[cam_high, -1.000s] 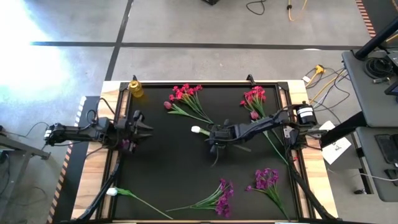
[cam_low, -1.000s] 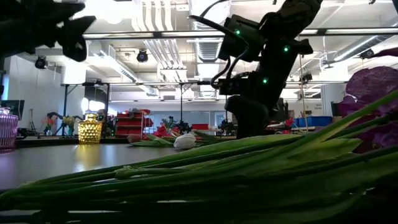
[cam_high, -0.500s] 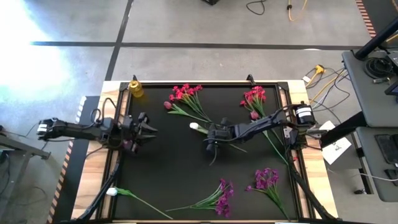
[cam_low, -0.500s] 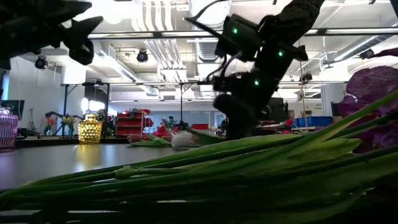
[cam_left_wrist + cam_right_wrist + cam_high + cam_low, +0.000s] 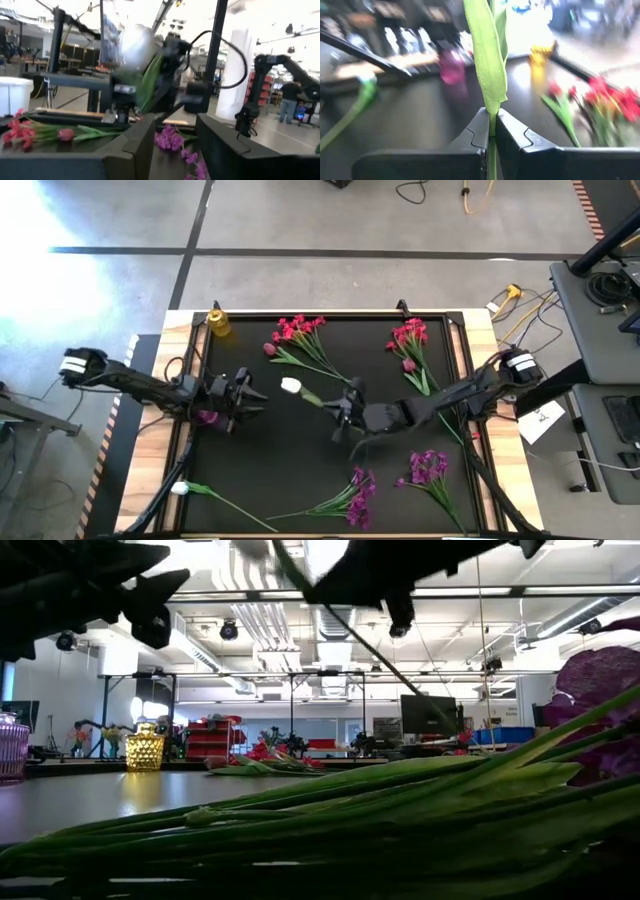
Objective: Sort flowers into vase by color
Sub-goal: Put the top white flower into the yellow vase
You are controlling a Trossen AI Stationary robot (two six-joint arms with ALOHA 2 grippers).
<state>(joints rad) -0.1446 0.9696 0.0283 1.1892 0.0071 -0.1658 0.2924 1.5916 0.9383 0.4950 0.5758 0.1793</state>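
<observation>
While you look down on the black table mat (image 5: 300,450), note that the right gripper (image 5: 346,408) sits near its centre with both fingers pressed together on the thin green stem of the single white artificial tulip (image 5: 291,386). In the right wrist view the stem and its long leaf (image 5: 487,60) rise straight out from between the closed fingers (image 5: 476,132). The white head points left, toward the left gripper (image 5: 245,392), and stays apart from it.

The left gripper is at the mat's left edge, just right of the purple glass vase (image 5: 206,417). In the left wrist view its two dark fingers (image 5: 142,142) stand apart with nothing between them, and the white head (image 5: 135,47) appears ahead of them.

You will find the remaining flowers lying on the mat:
- Red-pink bunch with green stems (image 5: 298,333), far side, left of centre, with a pink bud (image 5: 269,350) just beside it.
- Second red-pink bunch (image 5: 409,338), far right.
- Purple bunch (image 5: 355,495), near side, centre.
- Second purple bunch (image 5: 428,469), near right.
- Second white tulip (image 5: 181,488), near left corner.

A yellow faceted glass vase (image 5: 217,322) stands at the far left corner of the table.
</observation>
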